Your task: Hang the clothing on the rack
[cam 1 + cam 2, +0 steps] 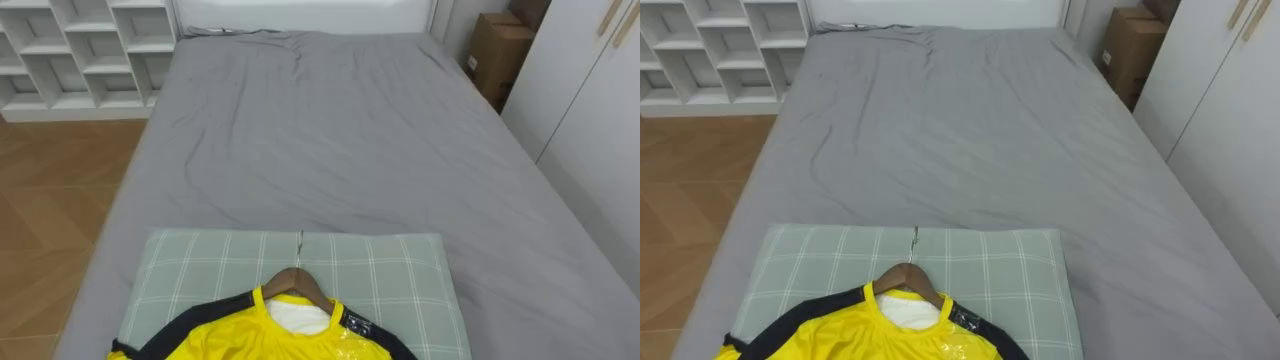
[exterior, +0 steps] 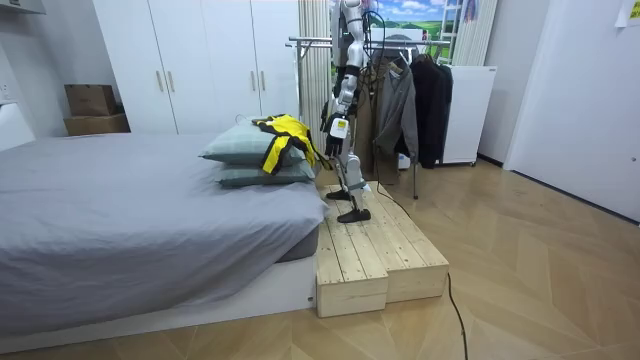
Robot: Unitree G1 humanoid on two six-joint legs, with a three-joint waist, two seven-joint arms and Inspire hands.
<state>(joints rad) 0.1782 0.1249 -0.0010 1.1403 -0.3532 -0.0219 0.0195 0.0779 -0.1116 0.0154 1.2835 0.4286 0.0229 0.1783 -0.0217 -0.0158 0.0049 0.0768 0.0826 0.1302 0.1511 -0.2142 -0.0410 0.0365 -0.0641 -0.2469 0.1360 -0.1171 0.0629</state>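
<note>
Yellow shirt (image 1: 270, 335) on its wooden hanger (image 1: 295, 281), lying on the checked pillow (image 1: 390, 270) at the grey bed's (image 1: 330, 130) near end.
Probably light, limp and slick; the stiff hanger neck looks the surest hold. The left hand (image 2: 334, 125) hangs beside it, and I cannot tell how open it is.

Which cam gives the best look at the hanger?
Left eye view: the hanger and its hook lie in plain sight at the shirt collar, on the pillow. Right eye view shows the same. Room view shows the shirt on the pillows; the hanger there is too small to tell.
</note>
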